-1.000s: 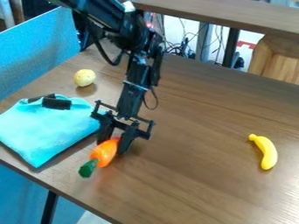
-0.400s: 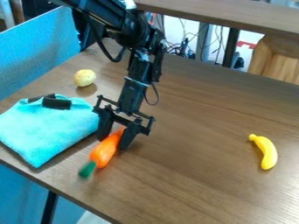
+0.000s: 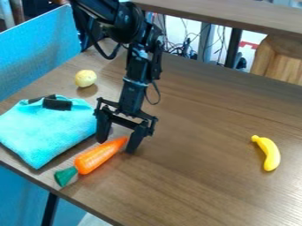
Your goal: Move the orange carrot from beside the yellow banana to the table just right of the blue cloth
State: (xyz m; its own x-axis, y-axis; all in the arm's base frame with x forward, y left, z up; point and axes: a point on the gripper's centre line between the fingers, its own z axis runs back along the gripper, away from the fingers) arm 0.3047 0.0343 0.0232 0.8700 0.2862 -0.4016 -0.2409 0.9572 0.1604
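Cloth [image 3: 50, 130], turquoise and soft-looking, lies left of the pincer [image 3: 117, 146]; a mottled, roundish yellow object [image 3: 85, 78] sits beyond the pincer, to the left. The smooth, tapering orange carrot [image 3: 97, 158], green-topped, rests on the wood-grained desk [image 3: 200, 176], its tip between the pincer's parted, empty fingers. Setting it down looks done; only clearing the pincer seems left. Well right of the pincer lies a curved yellow banana [image 3: 270, 152].
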